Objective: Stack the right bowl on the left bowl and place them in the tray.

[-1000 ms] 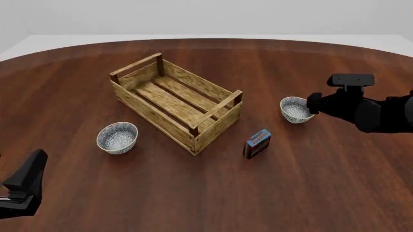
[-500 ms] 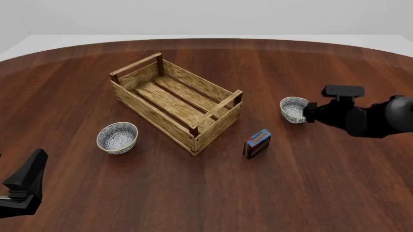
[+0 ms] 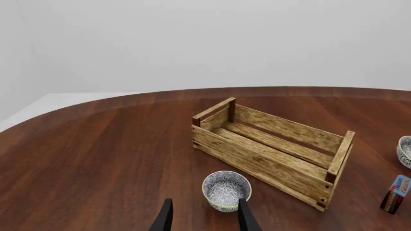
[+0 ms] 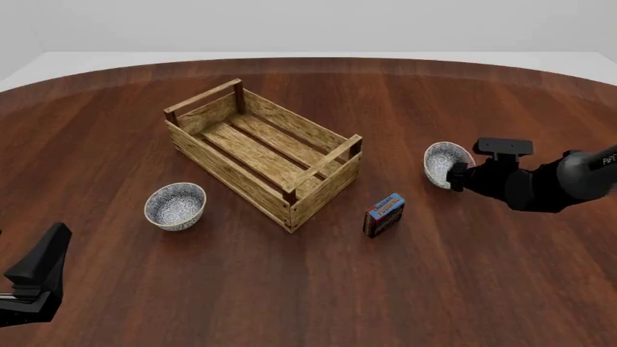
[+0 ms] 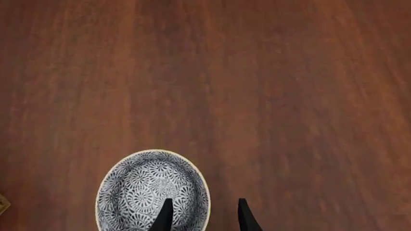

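dark wood table [image 4: 289, 289] carries tray [image 4: 262, 152], left bowl [image 4: 175, 205], small box [image 4: 383, 215].

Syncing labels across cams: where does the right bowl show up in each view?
Front view: the right bowl sits right of the tray, tipped, at the right gripper.
Left wrist view: only a sliver of it at the picture's right edge, above the blue-and-red box.
Right wrist view: bottom left, one finger inside its rim.
Shared landmark: the tray, in the front and left wrist views.
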Tool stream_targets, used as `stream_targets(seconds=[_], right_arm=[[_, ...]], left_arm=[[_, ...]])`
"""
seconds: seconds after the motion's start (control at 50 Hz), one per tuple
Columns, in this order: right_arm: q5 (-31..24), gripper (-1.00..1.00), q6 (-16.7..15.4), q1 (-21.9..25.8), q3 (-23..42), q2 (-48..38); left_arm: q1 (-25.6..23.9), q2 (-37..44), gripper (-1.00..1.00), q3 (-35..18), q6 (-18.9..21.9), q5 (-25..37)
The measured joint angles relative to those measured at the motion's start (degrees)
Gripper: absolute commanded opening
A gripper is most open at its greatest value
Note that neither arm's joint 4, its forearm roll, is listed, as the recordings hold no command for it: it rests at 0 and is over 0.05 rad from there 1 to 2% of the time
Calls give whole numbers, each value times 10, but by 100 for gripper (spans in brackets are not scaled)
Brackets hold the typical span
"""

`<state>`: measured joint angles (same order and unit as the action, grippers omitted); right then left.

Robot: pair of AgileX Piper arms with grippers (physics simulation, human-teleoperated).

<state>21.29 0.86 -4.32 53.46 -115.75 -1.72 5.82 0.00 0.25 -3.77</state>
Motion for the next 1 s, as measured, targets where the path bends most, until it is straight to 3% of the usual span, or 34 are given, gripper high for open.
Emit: stream_targets(seconds=[0.14, 0.16, 0.56, 1.0], right_arm=[[4, 100, 2, 1, 5, -14], [4, -100, 2, 1, 5, -14], [5, -100, 1, 9, -9, 25], [-3, -100, -27, 7, -81, 173]], left_arm=[[0, 0, 100, 0, 0, 0], [0, 0, 100, 0, 0, 0], [-1, 4, 100, 0, -1, -3], [-2, 4, 100, 0, -1, -3]])
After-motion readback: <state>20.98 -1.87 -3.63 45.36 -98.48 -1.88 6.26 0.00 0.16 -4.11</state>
